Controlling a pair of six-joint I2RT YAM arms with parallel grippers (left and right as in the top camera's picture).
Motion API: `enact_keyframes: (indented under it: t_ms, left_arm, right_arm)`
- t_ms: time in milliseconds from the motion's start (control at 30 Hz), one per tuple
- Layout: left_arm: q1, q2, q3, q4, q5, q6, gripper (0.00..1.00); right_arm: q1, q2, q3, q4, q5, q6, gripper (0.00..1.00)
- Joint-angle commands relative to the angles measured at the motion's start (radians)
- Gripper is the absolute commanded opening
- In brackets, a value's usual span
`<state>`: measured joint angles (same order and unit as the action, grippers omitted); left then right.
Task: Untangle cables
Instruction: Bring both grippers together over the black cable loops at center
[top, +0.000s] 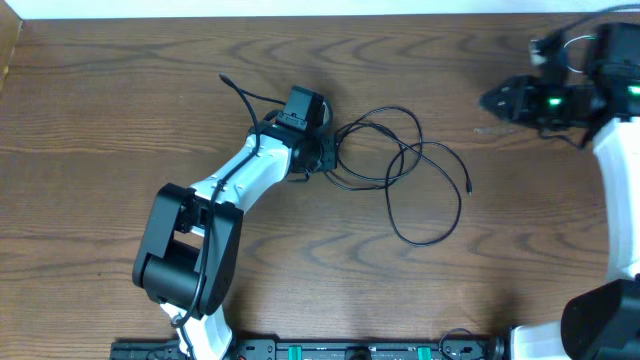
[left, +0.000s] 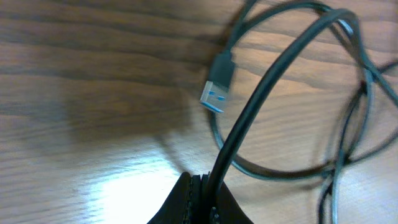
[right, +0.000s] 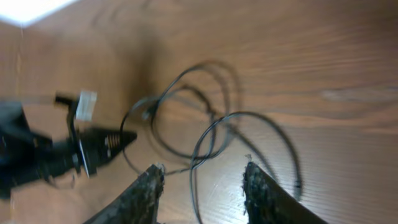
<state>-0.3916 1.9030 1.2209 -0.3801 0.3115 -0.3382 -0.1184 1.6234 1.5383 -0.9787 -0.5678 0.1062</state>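
Note:
Thin black cables lie in overlapping loops on the wooden table, right of centre. One free end points right. My left gripper sits at the loops' left edge. In the left wrist view it is shut on one black cable that rises from between the jaws. A USB plug with a blue insert lies just beyond. My right gripper hovers at the far right, raised above the table. In its own view it stands open and empty above the loops.
The left arm stretches from the front edge to the middle. The right arm runs along the right edge. The table's back edge meets a white surface. Bare wood shows to the left and in front of the cables.

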Motion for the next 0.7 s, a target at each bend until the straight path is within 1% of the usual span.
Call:
enact_keyframes:
  t_ms: [0, 200, 300, 500, 667]
  left_arm:
    - [0.03, -0.051, 0.091, 0.003, 0.13, -0.001, 0.07]
    - [0.063, -0.146, 0.208, 0.003, 0.201, -0.06, 0.07]
    - [0.071, -0.176, 0.238, 0.016, 0.202, -0.107, 0.07]
    - [0.072, -0.217, 0.243, 0.089, 0.202, -0.173, 0.07]
    - [0.072, -0.223, 0.243, 0.13, 0.201, -0.211, 0.07]
  right_arm:
    - [0.09, 0.032, 0.01, -0.006, 0.028, -0.056, 0.43]
    - [0.232, 0.133, 0.01, 0.011, 0.025, -0.061, 0.43]
    - [0.274, 0.173, 0.01, 0.034, -0.04, -0.112, 0.43]
    - [0.338, 0.225, 0.01, 0.109, -0.105, -0.112, 0.43]
    - [0.376, 0.269, 0.01, 0.175, -0.177, -0.102, 0.46]
